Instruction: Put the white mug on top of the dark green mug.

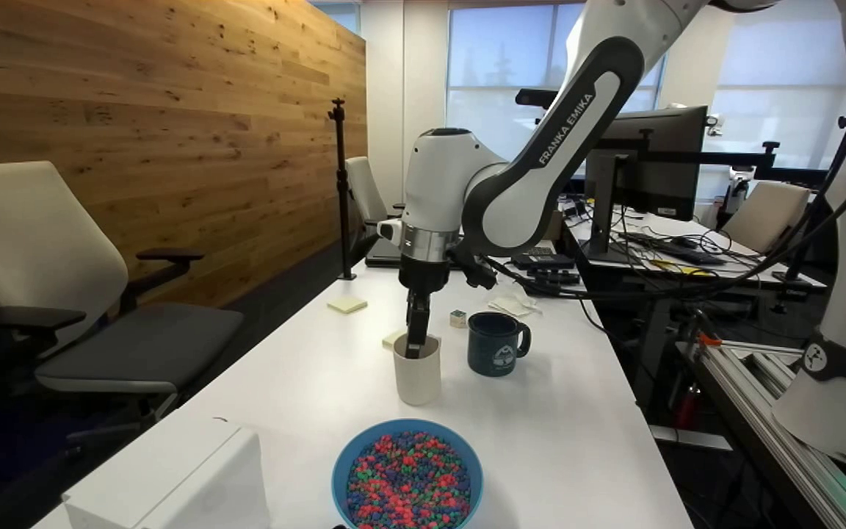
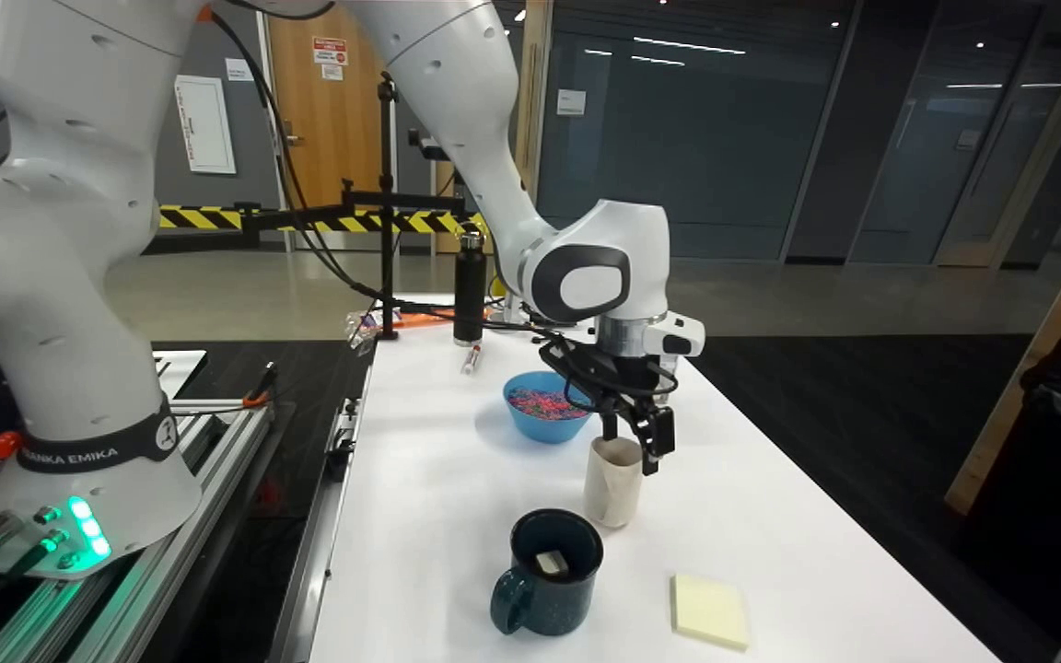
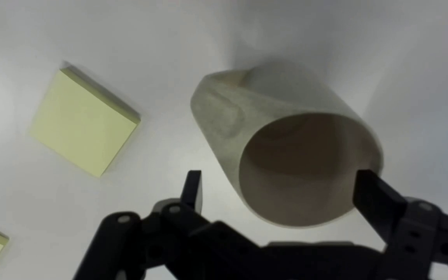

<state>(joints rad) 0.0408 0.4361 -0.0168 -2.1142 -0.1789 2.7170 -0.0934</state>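
The white mug (image 1: 418,383) (image 2: 612,493) stands upright on the table, its mouth facing up and its handle side turned away from the jaws in the wrist view. My gripper (image 3: 281,175) is open right over this mug (image 3: 224,120), pointing down. In the wrist view the left finger (image 3: 191,190) is outside the rim, with a gap. The right finger (image 3: 377,198) overlaps the rim; whether it reaches inside, I cannot tell. Nothing is gripped. Close by, the dark green mug (image 1: 491,345) (image 2: 560,594) stands upright, a small pale shape showing in its mouth. The wrist view does not include it.
A blue bowl (image 1: 342,477) (image 2: 540,429) of colourful bits sits near the white mug. Yellow note pads (image 1: 347,304) (image 2: 710,611) (image 3: 86,122) and a small cube (image 1: 458,318) lie about. A white box (image 1: 173,477) stands at the table's edge, a black bottle (image 2: 469,290) farther off.
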